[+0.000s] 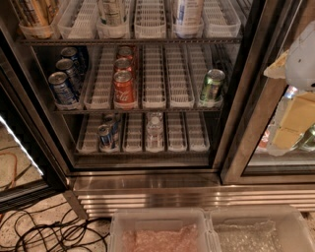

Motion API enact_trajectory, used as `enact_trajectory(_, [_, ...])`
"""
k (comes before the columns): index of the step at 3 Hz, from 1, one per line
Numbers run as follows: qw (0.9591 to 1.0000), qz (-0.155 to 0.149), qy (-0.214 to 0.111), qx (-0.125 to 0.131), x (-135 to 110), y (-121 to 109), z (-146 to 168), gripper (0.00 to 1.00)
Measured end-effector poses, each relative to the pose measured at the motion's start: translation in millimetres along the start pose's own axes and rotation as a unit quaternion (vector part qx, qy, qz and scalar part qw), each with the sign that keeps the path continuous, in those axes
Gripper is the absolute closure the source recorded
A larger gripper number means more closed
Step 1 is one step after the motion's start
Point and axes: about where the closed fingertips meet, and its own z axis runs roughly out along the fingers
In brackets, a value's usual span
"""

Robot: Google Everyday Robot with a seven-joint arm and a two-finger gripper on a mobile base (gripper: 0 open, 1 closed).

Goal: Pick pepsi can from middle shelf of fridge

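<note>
1. Camera view: my hand (300, 63) shows as a pale blurred shape at the far right edge, high up. It is in front of the dark door frame and outside the open compartment.
2. My hand is wide open; it is clamped on nothing that I can see.
3. The fridge (147, 197) stands open on the left half, with its ribbed steel base running across below the racks.
4. The middle shelf (147, 110) is the surface that carries six white slotted lanes side by side.
5. The pepsi can (62, 88) stands upright at the near end of the leftmost lane, well apart from my hand. Two more blue cans (69, 61) stand in line behind it.
6. Three red cola cans (124, 86) fill the third lane from the left, one behind another.
7. A green can (212, 84) stands at the near end of the rightmost lane.
8. The rack above holds bottles (113, 15), and the rack below holds small blue cans (106, 135) and a clear bottle (154, 129).
9. Two clear plastic bins (162, 229) sit on the floor nearest the camera, with dark cables (49, 231) to their left.
</note>
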Motion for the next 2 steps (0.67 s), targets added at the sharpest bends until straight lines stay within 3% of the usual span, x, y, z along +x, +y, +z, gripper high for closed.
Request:
enact_trajectory(1, [1.0000,0.004,0.003,0.003,-5,5,5,0.00])
enact_trajectory(2, [0.9997,0.022,-0.006,-0.002,-40,26,27,0.00])
